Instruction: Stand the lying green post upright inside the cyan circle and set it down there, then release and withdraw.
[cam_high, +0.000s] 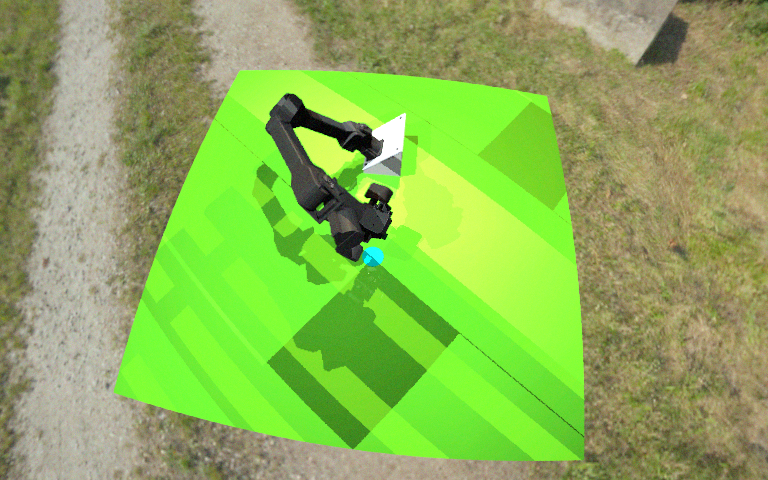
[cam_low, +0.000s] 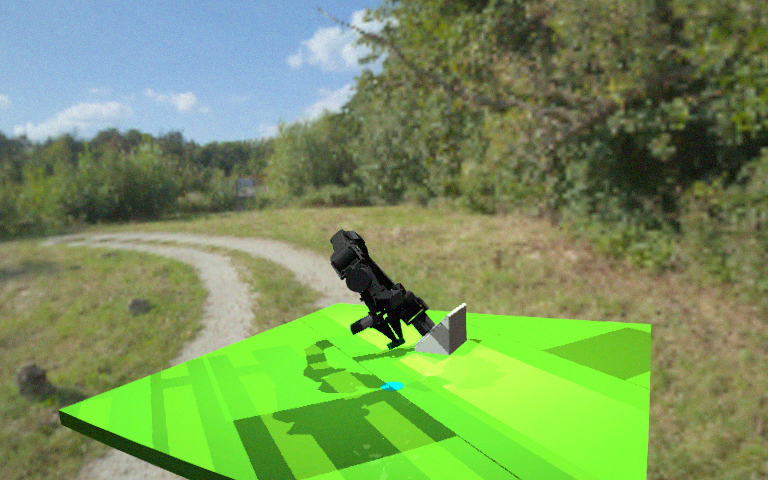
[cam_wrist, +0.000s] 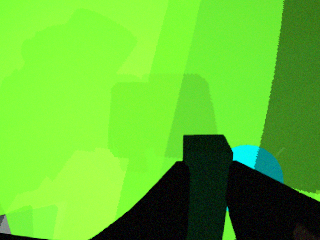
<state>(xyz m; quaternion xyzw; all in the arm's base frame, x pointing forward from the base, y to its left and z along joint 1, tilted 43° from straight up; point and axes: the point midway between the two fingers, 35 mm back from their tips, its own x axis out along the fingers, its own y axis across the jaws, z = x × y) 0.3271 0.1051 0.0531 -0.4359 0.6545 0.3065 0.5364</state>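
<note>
While the top view hides it, green post (cam_wrist: 206, 187) in hand (cam_low: 395, 344) (cam_wrist: 206, 172), wrist view.

Counter (cam_high: 509, 413) (cam_low: 577, 430) (cam_wrist: 65, 100): bright green, shadow patches across it. Top view: gravel track (cam_high: 62, 215) (cam_low: 226, 288) past left edge, concrete block (cam_high: 617, 22) beyond upper right corner, grass (cam_high: 668, 283) (cam_low: 707, 407) past right edge. Exterior: dark stone (cam_low: 32, 379) near left corner, trees (cam_low: 509, 141) beyond far edge.

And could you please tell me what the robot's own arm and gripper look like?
The arm is matte black, with chunky, angular links and bulky joints. The gripper is black too, its fingers dark and tapering. I can't make out any cables or markings.
</note>
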